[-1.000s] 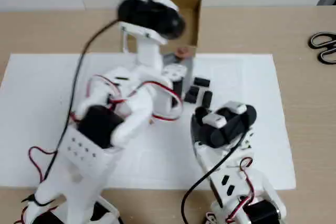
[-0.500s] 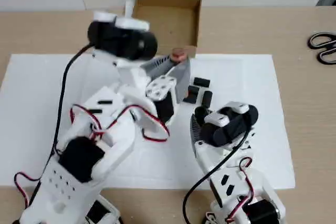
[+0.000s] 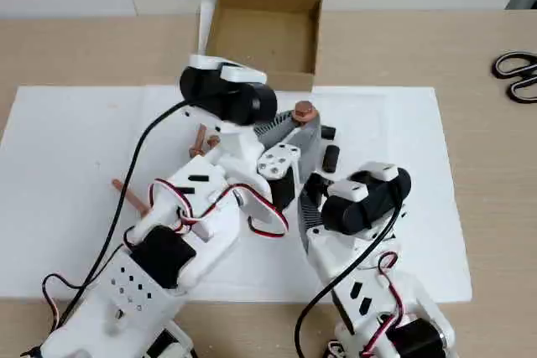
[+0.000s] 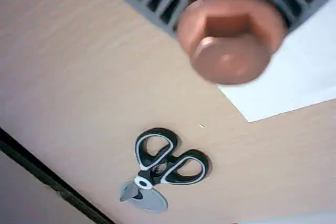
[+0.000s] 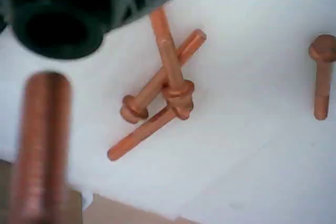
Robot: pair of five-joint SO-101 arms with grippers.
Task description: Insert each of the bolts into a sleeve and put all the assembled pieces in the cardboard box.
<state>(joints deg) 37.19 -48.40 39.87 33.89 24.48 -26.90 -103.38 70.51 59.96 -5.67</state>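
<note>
The right gripper point(image 5: 79, 9) pinches a black sleeve point(image 5: 52, 30); at its 12 o'clock the left gripper point(image 3: 295, 132) clamps a bolt point(image 3: 304, 111). If misaligned, the bolt's tip could butt the sleeve's rim and knock it loose. The cardboard box point(image 3: 220, 18) lies beyond, at 11 o'clock.

The high view is brightly and evenly lit from above. Soft, pale shadows are cast beneath the arms onto the white sheet point(image 3: 67, 165) and the desk point(image 3: 470, 48). In the left wrist view, the bolt point(image 4: 231, 40) at 12 o'clock is out of focus, while the scissors point(image 4: 168, 163) at 6 o'clock are rendered clearly. In the right wrist view, the threaded shaft point(image 5: 39, 145) at 8 o'clock and the black sleeve point(image 5: 55, 30) at 10 o'clock are blurred. Short, soft shadows are thrown beside the crossed bolts point(image 5: 163, 93).
</note>
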